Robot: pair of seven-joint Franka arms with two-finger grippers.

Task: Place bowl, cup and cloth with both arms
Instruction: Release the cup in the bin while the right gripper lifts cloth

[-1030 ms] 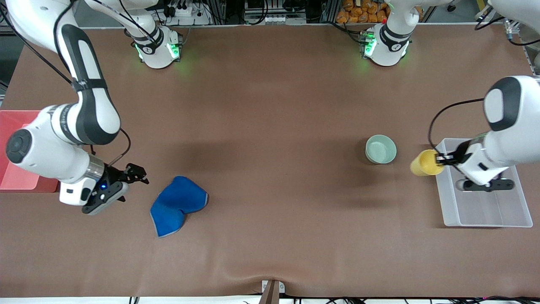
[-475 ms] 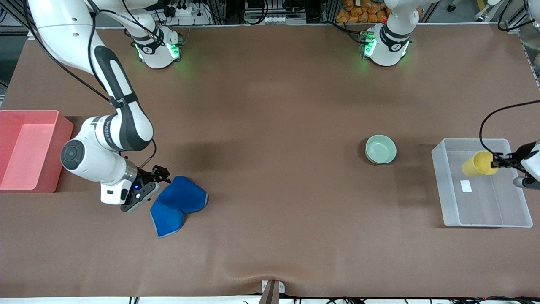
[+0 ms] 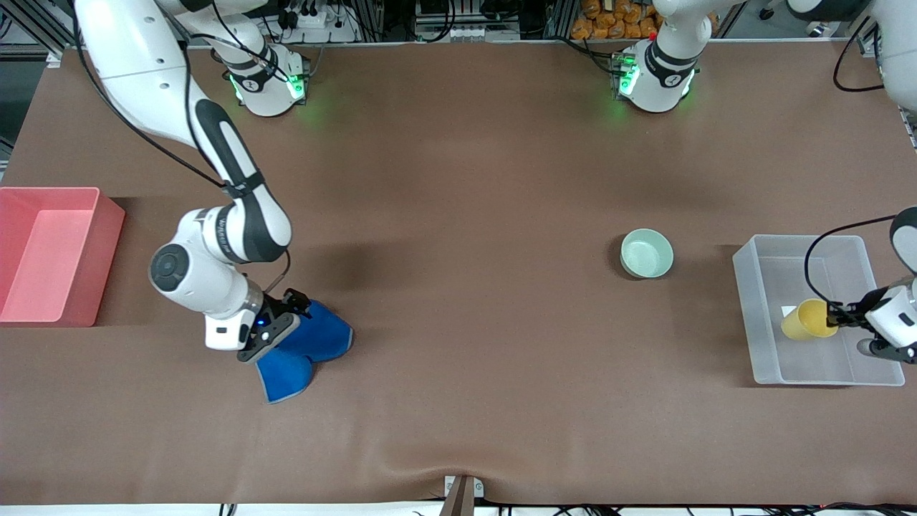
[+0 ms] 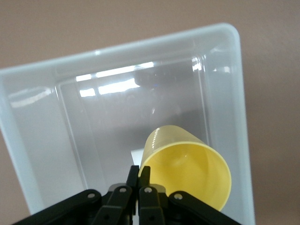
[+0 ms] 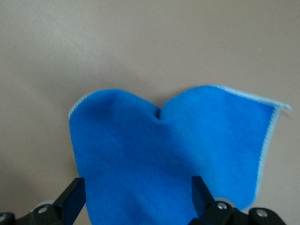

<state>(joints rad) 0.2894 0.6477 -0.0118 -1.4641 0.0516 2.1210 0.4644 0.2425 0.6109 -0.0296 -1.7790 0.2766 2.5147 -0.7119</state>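
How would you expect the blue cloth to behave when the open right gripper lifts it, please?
The cloth lies folded and rumpled on the table, so it is probably floppy and will drape from the right gripper over it. It looks thin and likely light. A pinch may catch only one layer.

**Two Bins at Either End of a Brown Surface**

Red bin (image 3: 50,254) at the right arm's end, clear plastic bin (image 3: 759,315) at the left arm's end, both resting on a brown surface (image 3: 458,287), well apart.
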